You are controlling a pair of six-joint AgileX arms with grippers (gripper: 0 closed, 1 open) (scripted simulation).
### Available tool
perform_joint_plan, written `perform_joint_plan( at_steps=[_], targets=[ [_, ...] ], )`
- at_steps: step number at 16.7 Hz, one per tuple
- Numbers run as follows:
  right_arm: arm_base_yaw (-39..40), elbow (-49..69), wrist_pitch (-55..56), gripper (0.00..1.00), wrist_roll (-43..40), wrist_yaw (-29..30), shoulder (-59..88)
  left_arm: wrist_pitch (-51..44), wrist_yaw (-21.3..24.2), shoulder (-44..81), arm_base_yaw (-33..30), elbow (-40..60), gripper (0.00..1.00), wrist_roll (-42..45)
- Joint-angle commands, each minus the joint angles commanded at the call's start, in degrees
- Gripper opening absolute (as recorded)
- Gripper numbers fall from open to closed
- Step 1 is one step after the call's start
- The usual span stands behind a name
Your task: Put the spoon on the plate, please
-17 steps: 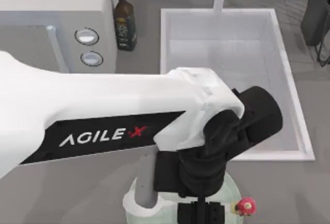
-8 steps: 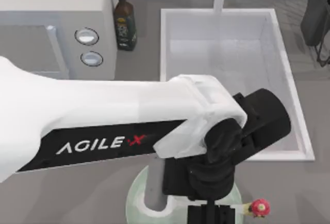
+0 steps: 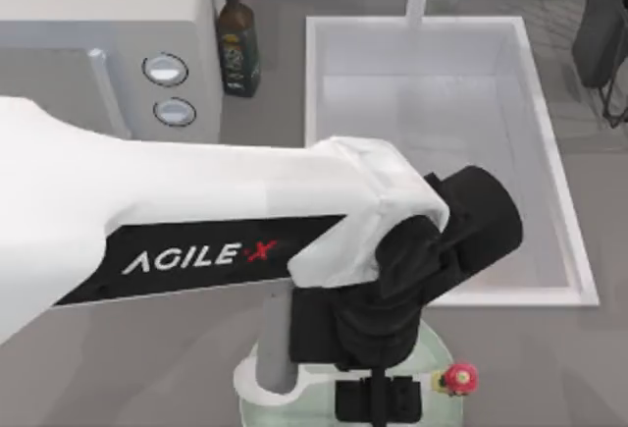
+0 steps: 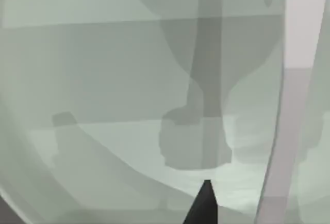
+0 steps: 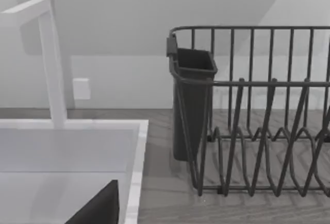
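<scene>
Shifted leftward since half a second ago: left arm and left gripper (image 3: 378,400), hanging over plate (image 3: 440,353) at table's near edge. Finger state: closed on spoon. Spoon (image 3: 294,383) held white in left gripper above the plate. Showing pale green plate (image 4: 103,80) surface close up in left wrist view. Facing sink (image 5: 67,152) and rack (image 5: 258,110) in right wrist view.

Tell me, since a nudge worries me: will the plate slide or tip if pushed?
It would probably slide: the plate looks smooth and glossy, with reflections across it under the left gripper. It seems unlikely to tip, being wide with a shallow rim.
</scene>
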Motion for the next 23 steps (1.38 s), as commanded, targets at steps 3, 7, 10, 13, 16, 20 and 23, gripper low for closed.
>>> perform_joint_plan(
  at_steps=[3,7,10,13,16,20,23],
  targets=[
    [0.00,0.00,0.00,1.00,0.00,0.00,0.00,-0.25,-0.70,1.89,1.14,-1.49,0.00,-0.39],
    [0.00,0.00,0.00,1.00,0.00,0.00,0.00,-0.15,-0.75,2.71,1.40,-2.27,0.00,-0.46],
    [0.00,0.00,0.00,1.00,0.00,0.00,0.00,-0.15,-0.75,2.71,1.40,-2.27,0.08,-0.46],
    [0.00,0.00,0.00,1.00,0.00,0.00,0.00,-0.15,-0.75,2.71,1.40,-2.27,0.30,-0.46],
    [0.00,0.00,0.00,1.00,0.00,0.00,0.00,-0.15,-0.75,2.71,1.40,-2.27,0.53,-0.46],
    [0.00,0.00,0.00,1.00,0.00,0.00,0.00,-0.15,-0.75,2.71,1.40,-2.27,0.83,-0.46],
    [0.00,0.00,0.00,1.00,0.00,0.00,0.00,-0.15,-0.75,2.71,1.40,-2.27,1.00,-0.46]
  ],
)
